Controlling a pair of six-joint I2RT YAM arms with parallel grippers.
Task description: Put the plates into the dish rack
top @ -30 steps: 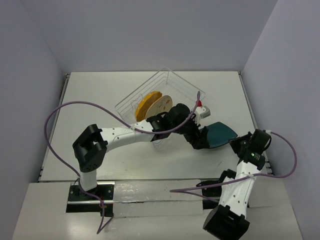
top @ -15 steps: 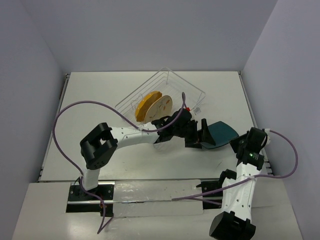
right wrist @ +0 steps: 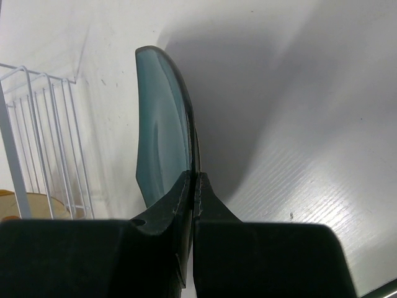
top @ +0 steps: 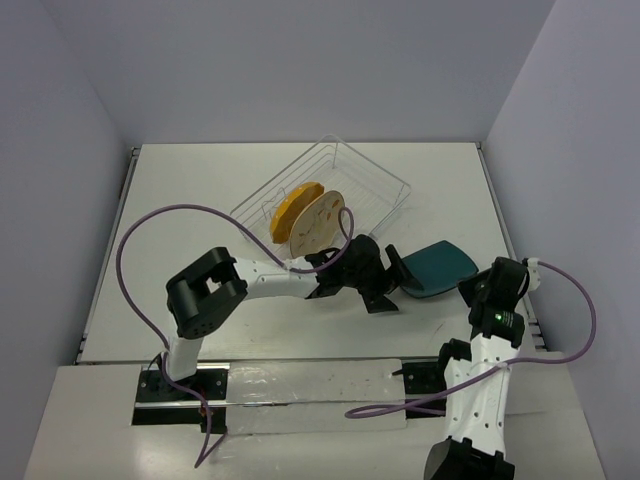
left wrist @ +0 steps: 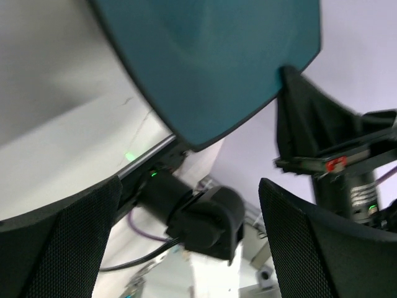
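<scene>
We see the right gripper (right wrist: 193, 180) clamped tight on the rim of the dark teal plate (top: 438, 266), its two fingers pinching the near edge with the rim between them. In the right wrist view the plate shows edge-on and tilted above the white table (top: 200, 200), casting a broad shadow; we cannot tell whether its far edge touches the surface. From above, the teal plate lies to the right of the dish rack (top: 372, 172), apart from it and outside its wires. The left gripper (top: 392, 282) is spread wide and grasps nothing; it hovers just beside the plate's left edge. In the left wrist view we see its mesh-textured fingers (left wrist: 68, 242) at the bottom corners and the plate's underside filling the top, with the right gripper's dark fingers gripping the rim at the plate's right side. Inside the rack, the orange-yellow scalloped plate (top: 290, 208) and the beige patterned plate (top: 318, 222) stand on edge side by side, close together, leaning among the prongs at the rack's near-left side.
</scene>
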